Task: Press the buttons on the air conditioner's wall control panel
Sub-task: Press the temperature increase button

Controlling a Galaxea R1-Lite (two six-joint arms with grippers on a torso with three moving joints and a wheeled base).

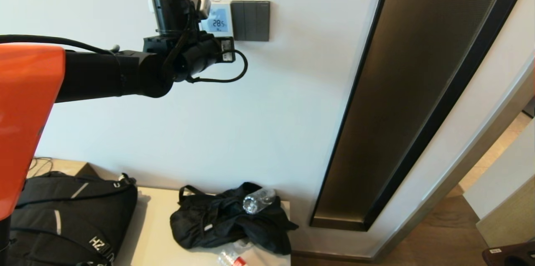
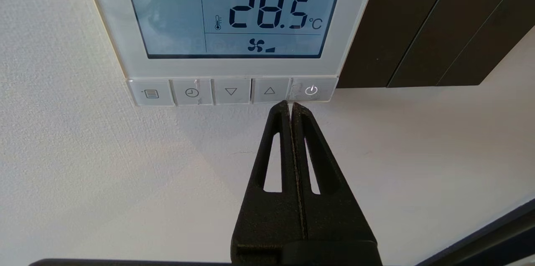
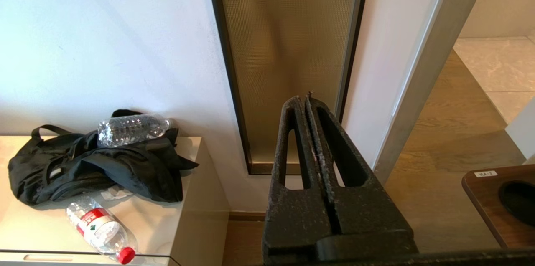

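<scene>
The white air conditioner control panel [image 1: 220,19] hangs on the wall, its lit screen [image 2: 234,11] reading 28.5 °C with a fan icon. Below the screen runs a row of buttons: menu [image 2: 151,93], clock [image 2: 192,92], down arrow [image 2: 230,91], up arrow [image 2: 269,90] and power [image 2: 311,90]. My left gripper [image 2: 290,104] is shut and empty, its tips at the lower edge of the row between the up arrow and power buttons. In the head view the left arm's wrist [image 1: 184,49] hides part of the panel. My right gripper [image 3: 307,99] is shut, parked low, away from the panel.
A dark grey switch plate [image 1: 250,20] sits right beside the panel. A tall bronze glass strip [image 1: 409,90] runs down the wall to the right. Below, a low cabinet [image 1: 154,228] holds black bags [image 1: 225,220] and plastic bottles [image 3: 100,228]. A doorway opens at the right.
</scene>
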